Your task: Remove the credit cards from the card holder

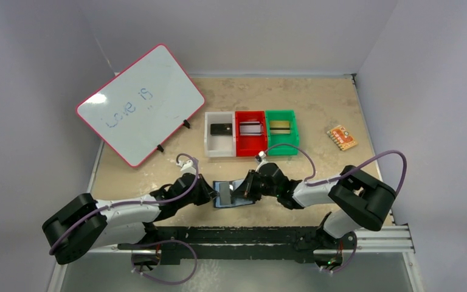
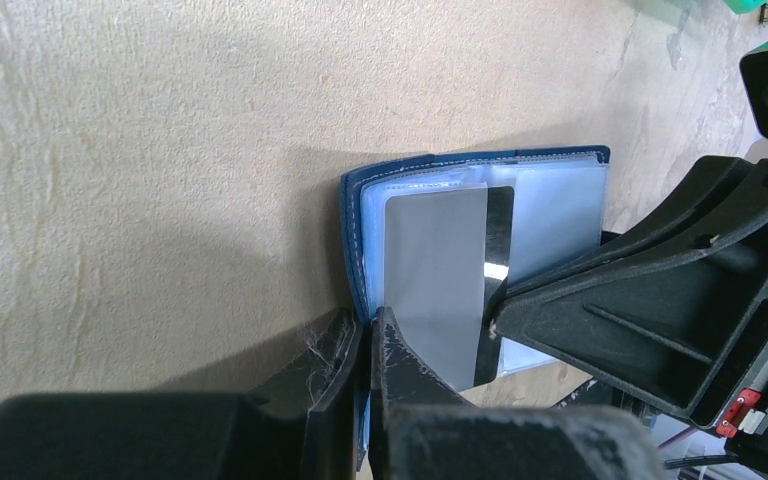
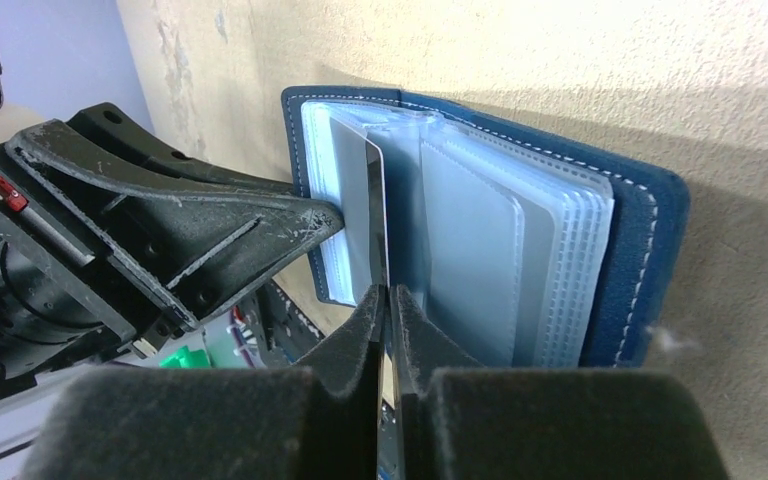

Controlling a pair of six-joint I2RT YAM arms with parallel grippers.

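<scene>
Top external: arms beside card holder

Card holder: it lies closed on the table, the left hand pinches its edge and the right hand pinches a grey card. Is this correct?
No. The card holder lies open, its clear sleeves fanned out, as the right wrist view shows. The left hand does pinch its edge, and the right hand the grey card.
</scene>
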